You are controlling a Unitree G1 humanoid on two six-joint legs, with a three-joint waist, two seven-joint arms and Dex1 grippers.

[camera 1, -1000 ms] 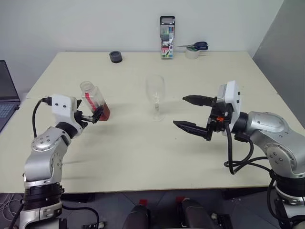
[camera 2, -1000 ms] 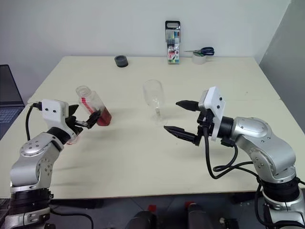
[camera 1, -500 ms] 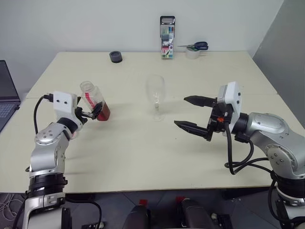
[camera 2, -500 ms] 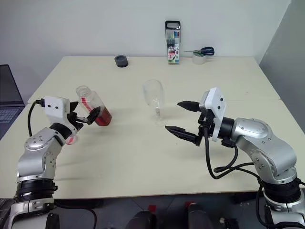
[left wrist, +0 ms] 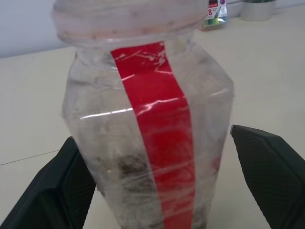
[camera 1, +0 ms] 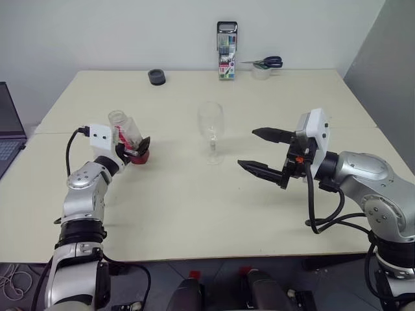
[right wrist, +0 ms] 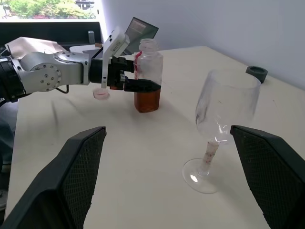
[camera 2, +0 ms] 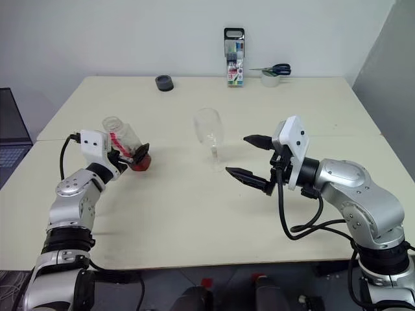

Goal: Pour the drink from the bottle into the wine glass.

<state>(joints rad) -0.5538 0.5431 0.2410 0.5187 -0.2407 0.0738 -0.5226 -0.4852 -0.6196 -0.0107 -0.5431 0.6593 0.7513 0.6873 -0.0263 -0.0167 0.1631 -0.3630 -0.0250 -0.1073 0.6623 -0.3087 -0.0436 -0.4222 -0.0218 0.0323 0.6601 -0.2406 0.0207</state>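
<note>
The bottle [camera 1: 128,133] stands upright at the table's left, uncapped, with a red label strip. The reddish-brown drink [right wrist: 148,99] fills its lower part. Its base looks to be resting on the tabletop. My left gripper [camera 1: 134,148] is open around the bottle's lower body, one black finger [left wrist: 267,167] on each side. The wine glass [camera 1: 211,126] stands upright and empty near the table's middle, to the right of the bottle. My right gripper [camera 1: 260,151] hovers open and empty just right of the glass, pointing towards it.
A small pink round thing [right wrist: 101,94] lies on the table behind my left gripper. At the far edge are a black round object [camera 1: 157,77], a marker pack [camera 1: 227,50] and scissors on a tape roll [camera 1: 262,68]. A laptop [camera 1: 10,129] sits off the left side.
My left gripper has moved forward and down to the bottle, and the bottle has stayed upright in the same place on the tabletop. The right gripper has stayed put.
</note>
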